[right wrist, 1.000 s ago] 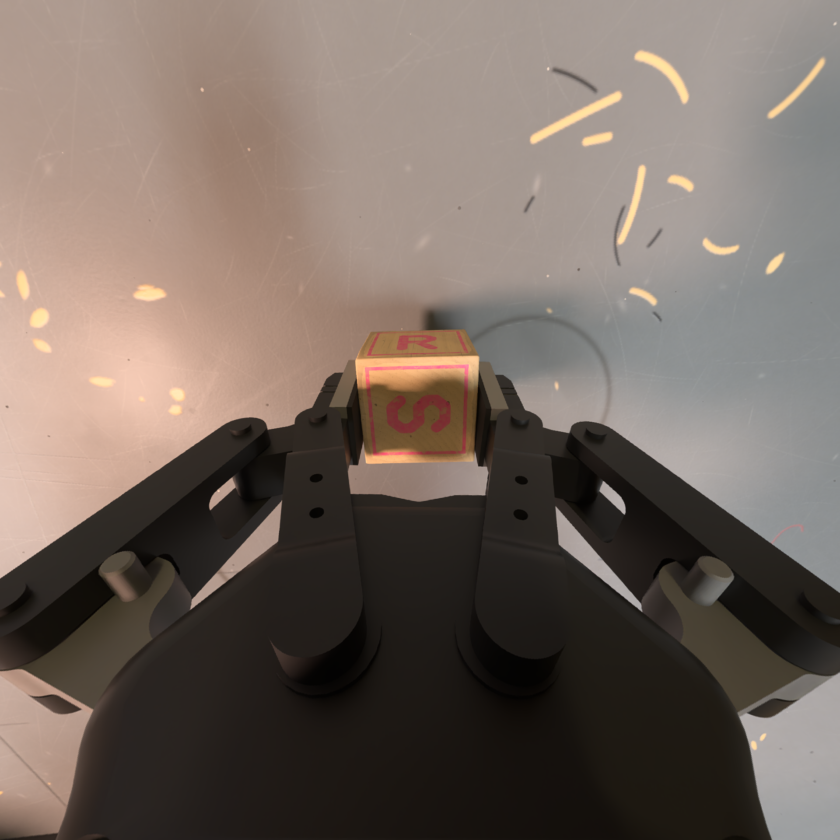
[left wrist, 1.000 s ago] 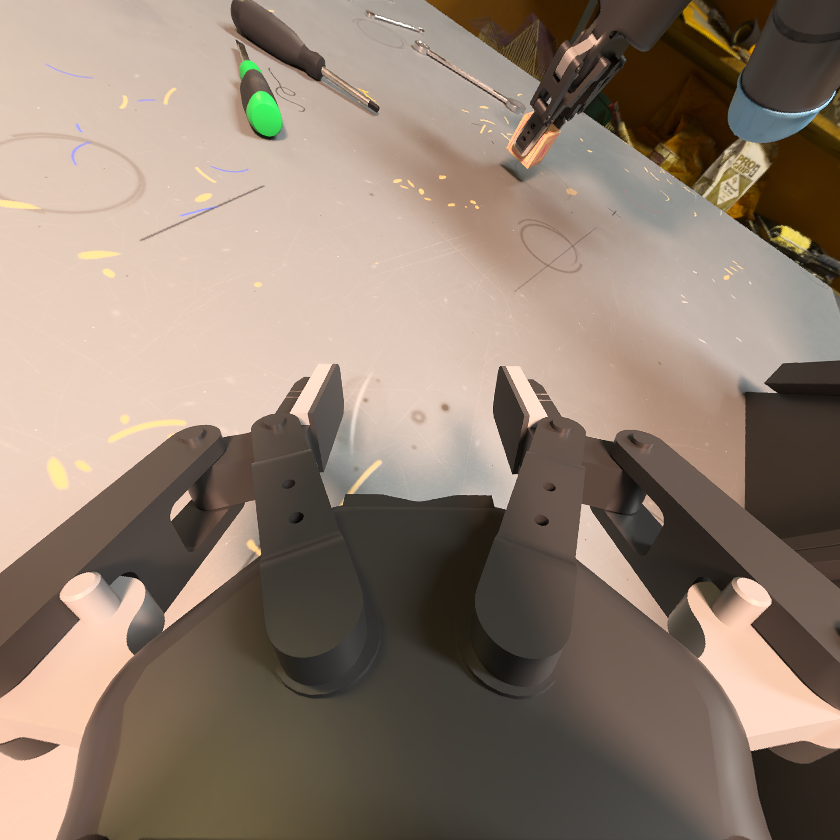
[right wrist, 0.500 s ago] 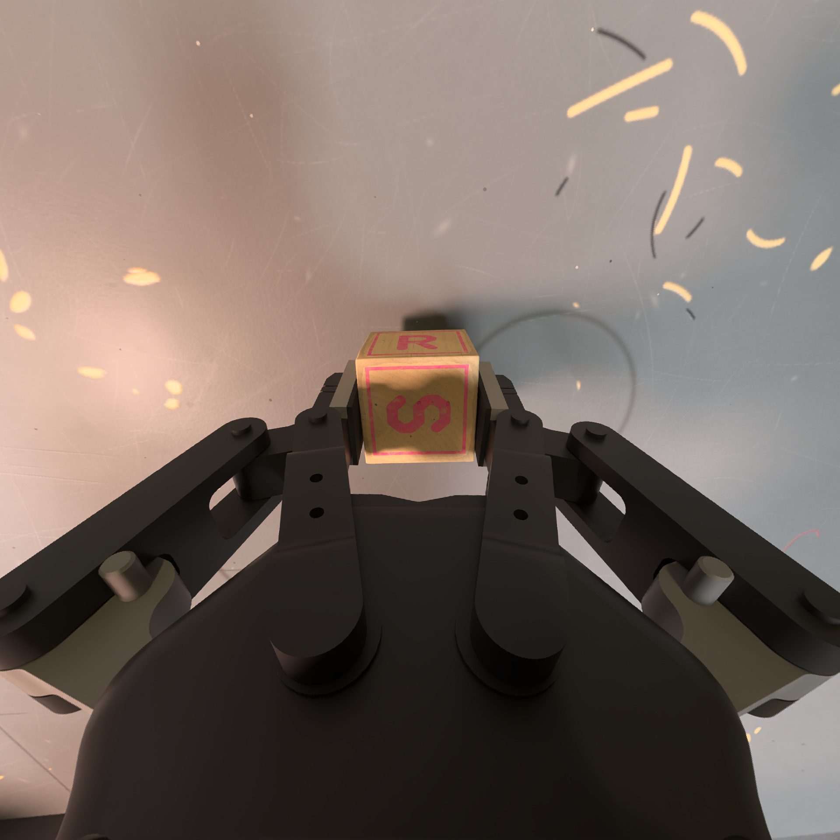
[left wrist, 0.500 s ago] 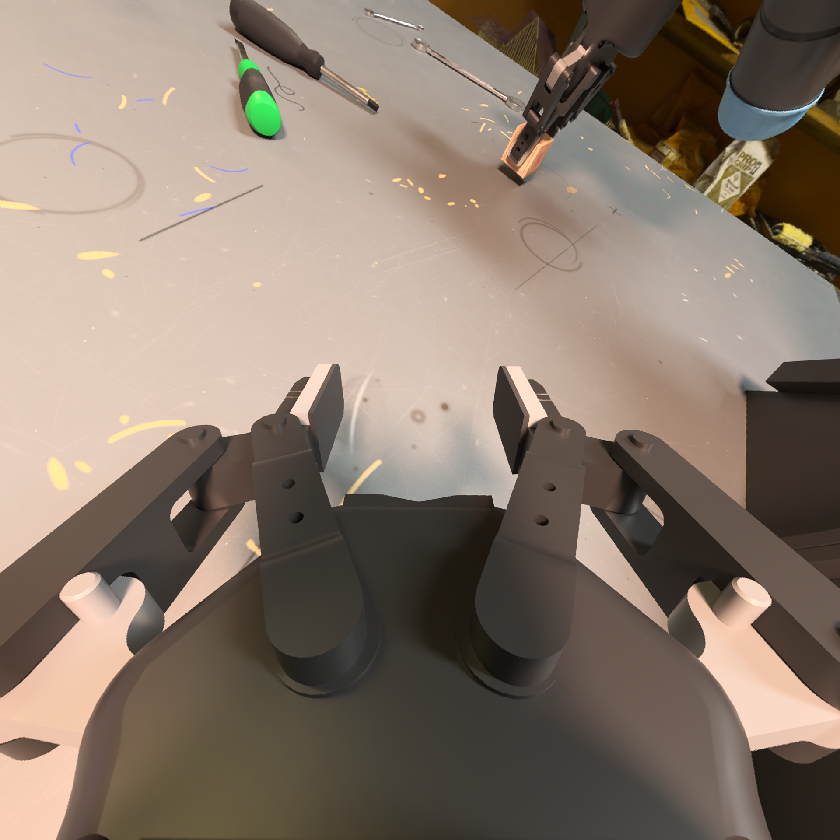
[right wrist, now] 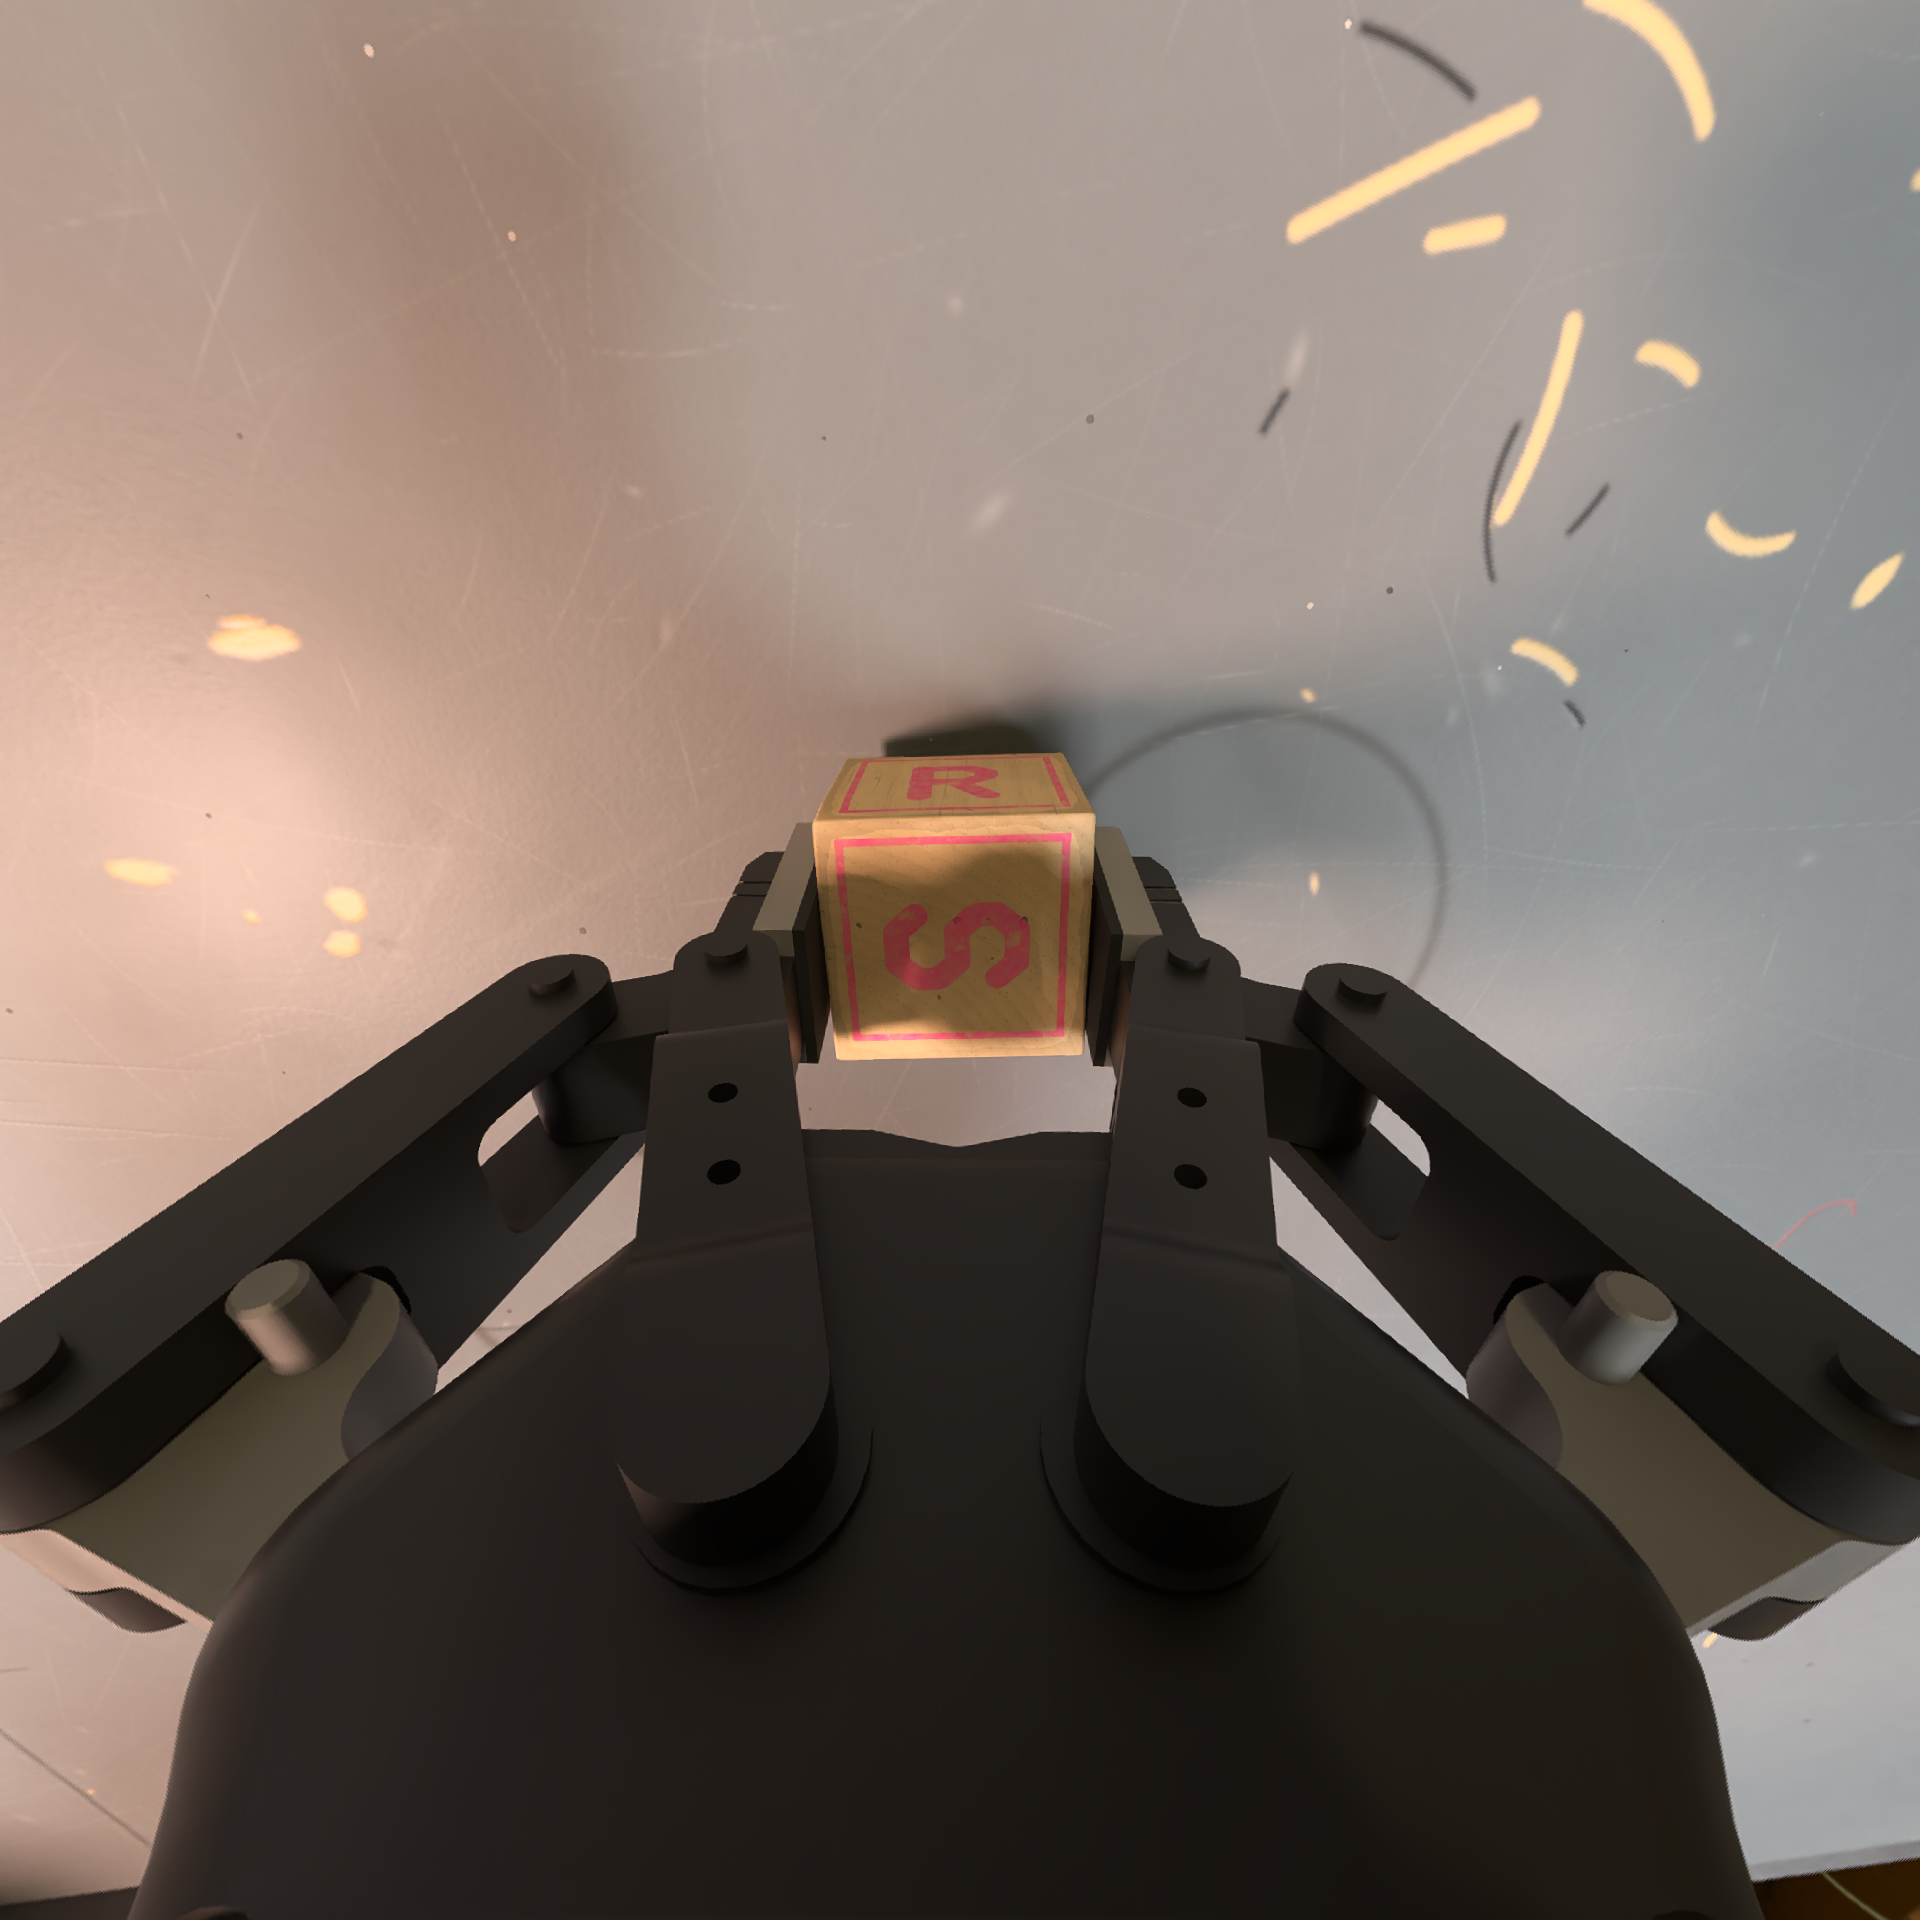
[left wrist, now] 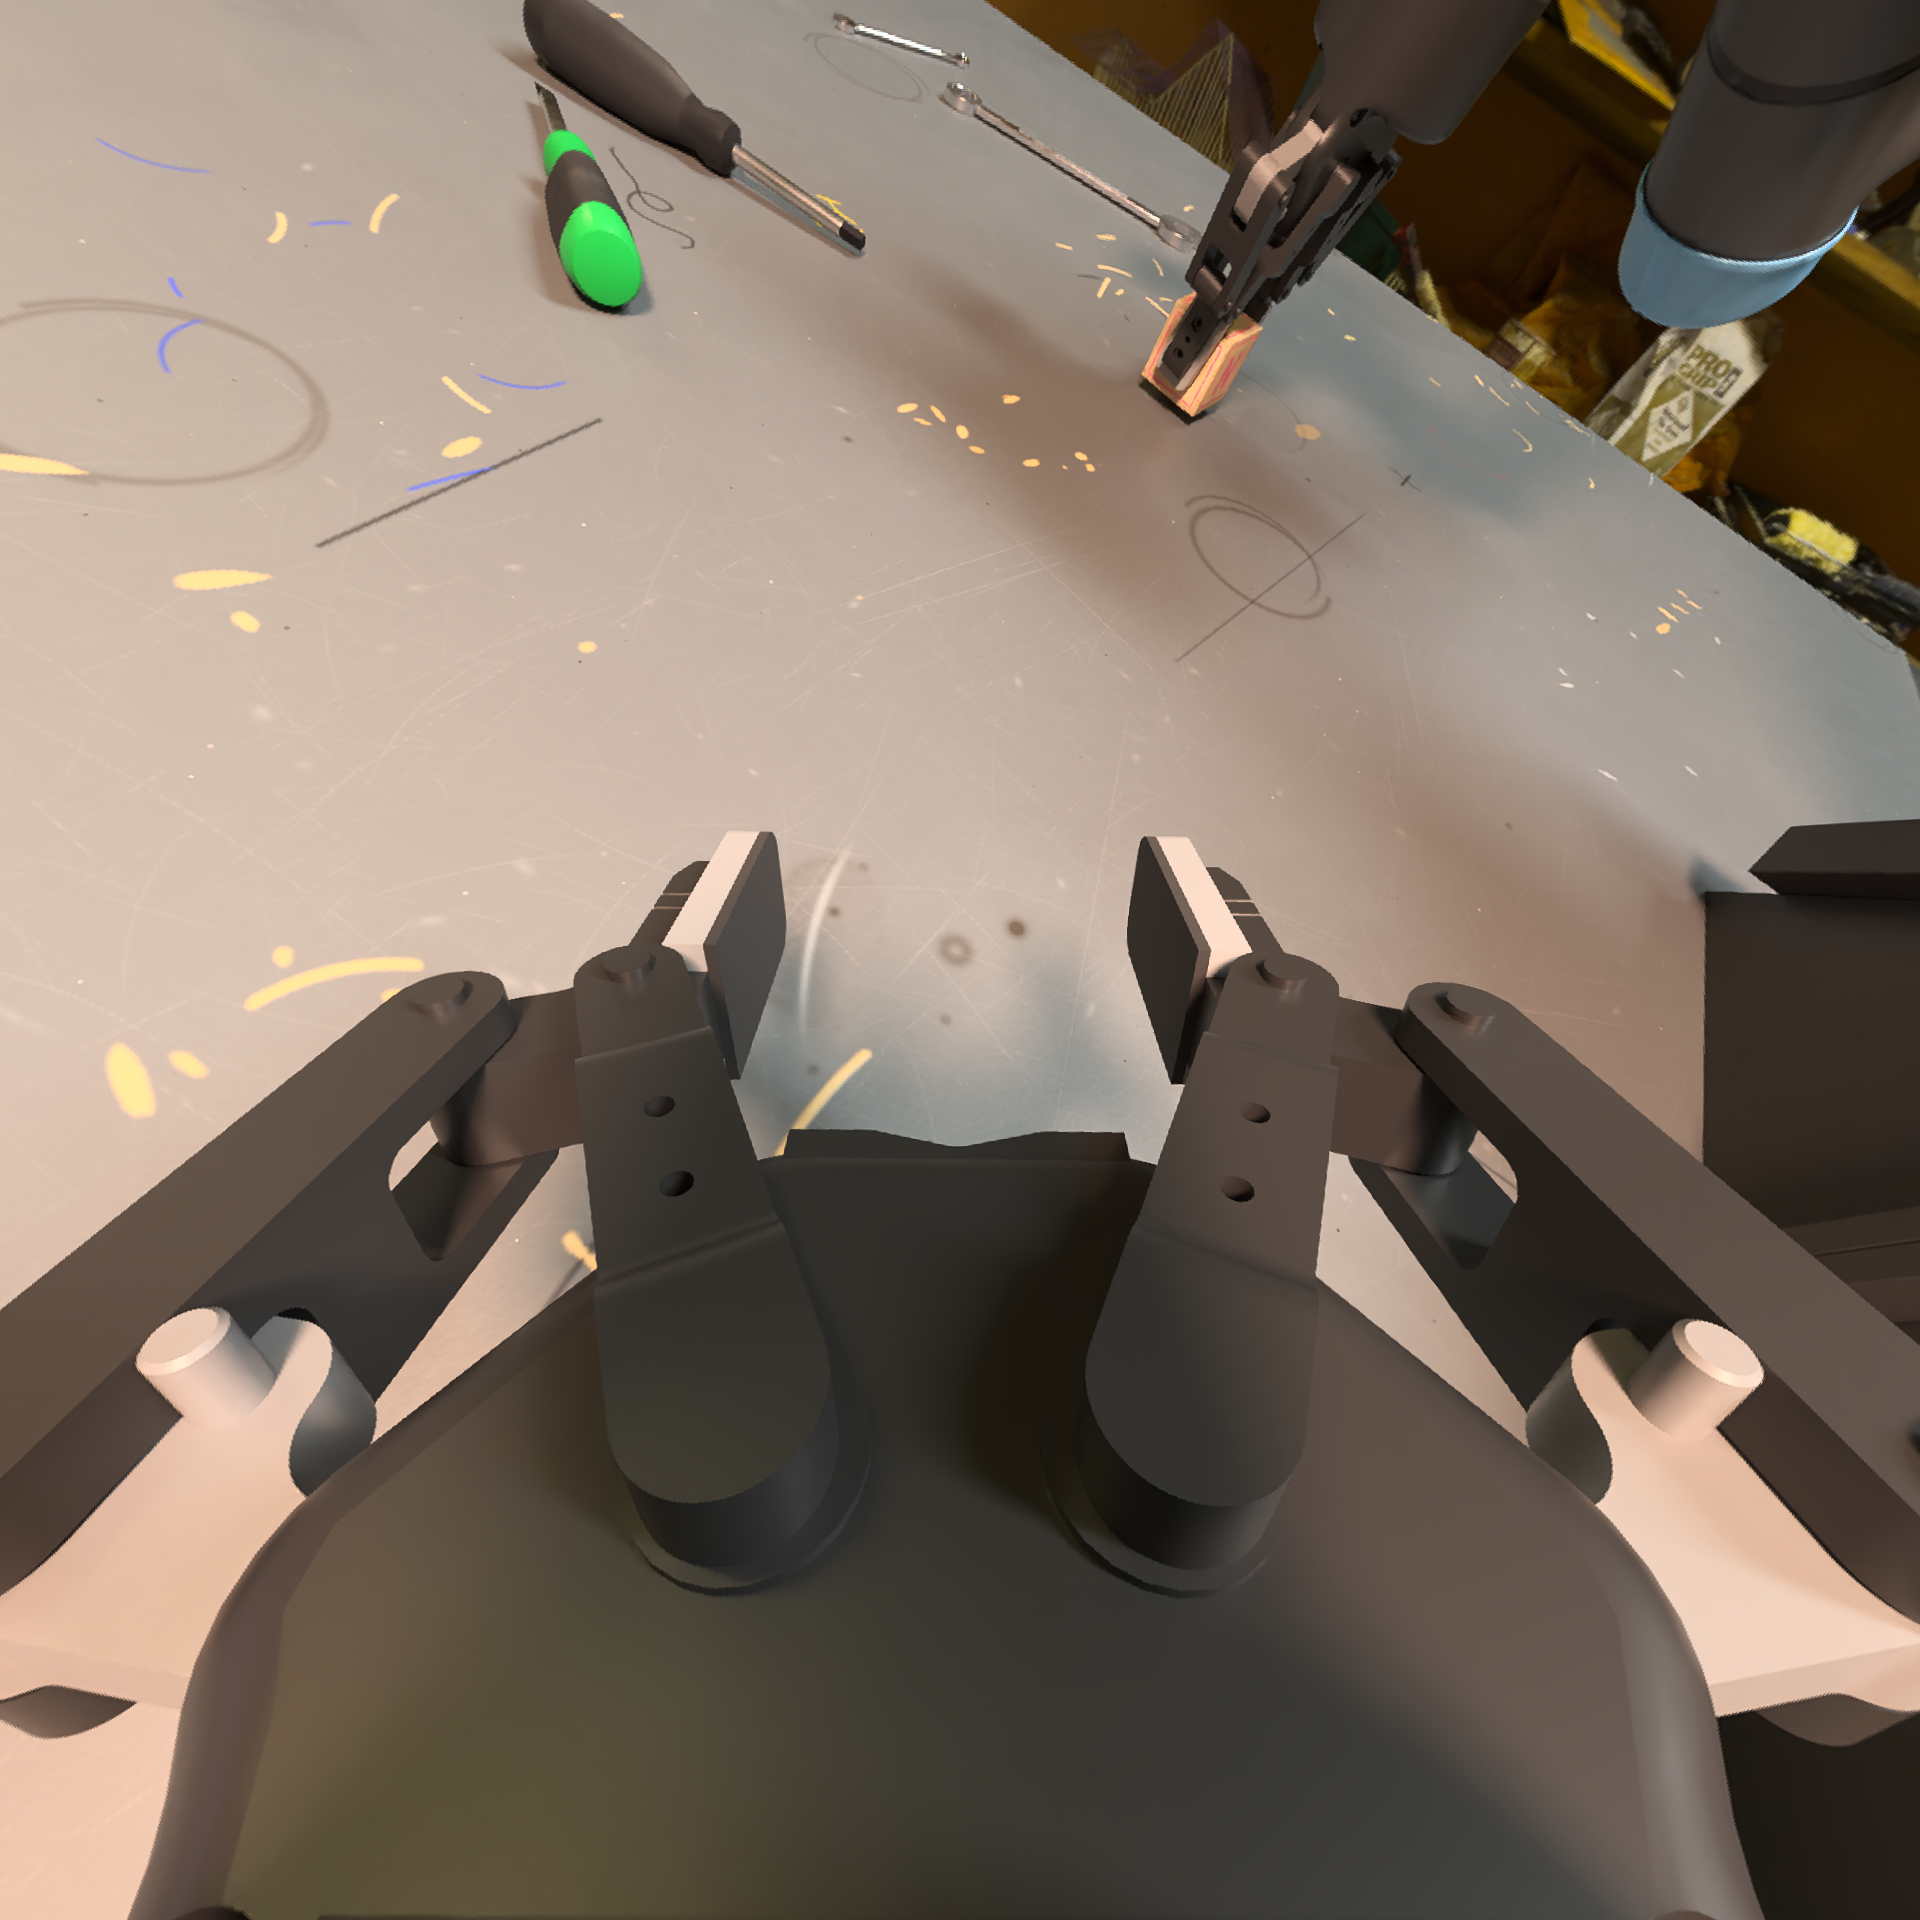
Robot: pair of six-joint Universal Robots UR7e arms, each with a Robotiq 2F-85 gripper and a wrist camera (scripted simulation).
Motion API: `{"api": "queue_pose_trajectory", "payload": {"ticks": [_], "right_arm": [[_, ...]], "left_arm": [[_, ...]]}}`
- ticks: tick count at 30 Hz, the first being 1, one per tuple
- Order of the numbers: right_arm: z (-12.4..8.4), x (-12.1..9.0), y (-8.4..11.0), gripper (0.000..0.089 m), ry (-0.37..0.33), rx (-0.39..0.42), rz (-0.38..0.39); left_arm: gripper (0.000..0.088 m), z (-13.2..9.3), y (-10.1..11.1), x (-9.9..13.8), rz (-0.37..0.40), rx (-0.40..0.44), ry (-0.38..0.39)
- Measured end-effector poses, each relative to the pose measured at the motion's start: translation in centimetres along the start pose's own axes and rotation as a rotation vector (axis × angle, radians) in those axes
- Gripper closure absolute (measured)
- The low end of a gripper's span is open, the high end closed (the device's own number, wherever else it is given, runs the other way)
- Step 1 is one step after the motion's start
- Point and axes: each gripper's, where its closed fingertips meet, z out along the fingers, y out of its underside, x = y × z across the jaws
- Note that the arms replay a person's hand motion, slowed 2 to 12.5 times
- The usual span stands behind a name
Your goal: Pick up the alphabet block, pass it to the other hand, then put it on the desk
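The right gripper was clamped on the alphabet block, one finger pad pressed flat against each side of the wooden cube. The block had pink-framed faces, each bearing a pink letter. Seen from the left wrist view, the block was at the far side of the grey desk, its lower edge right at the surface above a small dark shadow; whether it touched the desk could not be told.

The left gripper hovered over the near part of the desk, well apart from the block. Its jaws stood wide apart with nothing between them, only the scuffed, paint-flecked desktop showing through the gap.

Farther back on the desk lay a green-handled screwdriver and, just beside it, a black-handled screwdriver. Two slim silver wrenches lay near the far edge, one close behind the right gripper. A dark box stood at the desk's right side.
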Motion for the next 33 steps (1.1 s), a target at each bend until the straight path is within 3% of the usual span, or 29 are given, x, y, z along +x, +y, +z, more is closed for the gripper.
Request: {"api": "queue_pose_trajectory", "payload": {"ticks": [33], "right_arm": [[-0.51,0.36,-0.66,0.0502,-0.001,0.056,-0.016]], "left_arm": [[0.0285,0.08,0.1,-0.17,-0.012,-0.005,0.006]]}}
